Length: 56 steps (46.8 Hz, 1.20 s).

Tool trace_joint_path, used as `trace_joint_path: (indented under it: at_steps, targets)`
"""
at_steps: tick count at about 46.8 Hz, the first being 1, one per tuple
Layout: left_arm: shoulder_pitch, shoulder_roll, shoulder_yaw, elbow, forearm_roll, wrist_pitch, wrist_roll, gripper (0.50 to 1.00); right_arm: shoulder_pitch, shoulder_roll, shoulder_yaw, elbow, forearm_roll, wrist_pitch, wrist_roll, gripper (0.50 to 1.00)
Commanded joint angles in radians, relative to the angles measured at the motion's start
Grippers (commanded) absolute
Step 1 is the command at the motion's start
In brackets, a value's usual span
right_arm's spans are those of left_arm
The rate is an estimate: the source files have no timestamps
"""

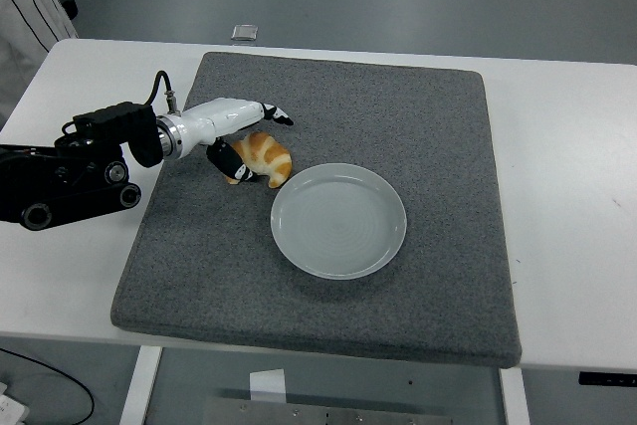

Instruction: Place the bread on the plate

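Fingers [267,111] of left hand [237,136] around golden, curved bread [264,156] (ridged crust), beside pale plate [338,220].

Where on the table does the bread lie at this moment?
In the head view, the bread lies on the grey mat, left of centre, just up-left of the plate, with the left hand at it.

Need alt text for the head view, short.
The left hand is open around a croissant on a grey mat, thumb at its left end, fingers over its top. An empty plate sits just right of it on the mat.
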Motion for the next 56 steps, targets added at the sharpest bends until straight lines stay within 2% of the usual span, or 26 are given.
trace_joint_path:
  at_steps: [1, 12, 21, 40, 47, 56]
  targets:
    - [0.01, 0.0, 0.0, 0.015, 0.0, 0.003, 0.0, 0.951, 0.0, 0.0, 0.0, 0.0, 0.0, 0.0, 0.0, 0.932]
    - [0.026, -0.002, 0.0, 0.032, 0.0, 0.007, 0.0, 0.958, 0.0, 0.0, 0.0, 0.0, 0.0, 0.0, 0.0, 0.932]
    - [0.04, -0.048, -0.003, 0.052, 0.0, 0.022, 0.0, 0.958, 0.0, 0.0, 0.0, 0.0, 0.0, 0.0, 0.0, 0.932]
    - [0.038, -0.049, 0.001, 0.053, 0.001, 0.02, 0.002, 0.956, 0.0, 0.0, 0.0, 0.0, -0.001, 0.0, 0.0, 0.932]
    - [0.037, -0.045, 0.003, 0.053, 0.056, 0.011, 0.0, 0.928, 0.0, 0.0, 0.0, 0.0, 0.0, 0.0, 0.0, 0.932]
    - [0.037, -0.04, 0.003, 0.052, 0.116, 0.01, -0.002, 0.814, 0.0, 0.0, 0.0, 0.0, -0.001, 0.0, 0.0, 0.932]
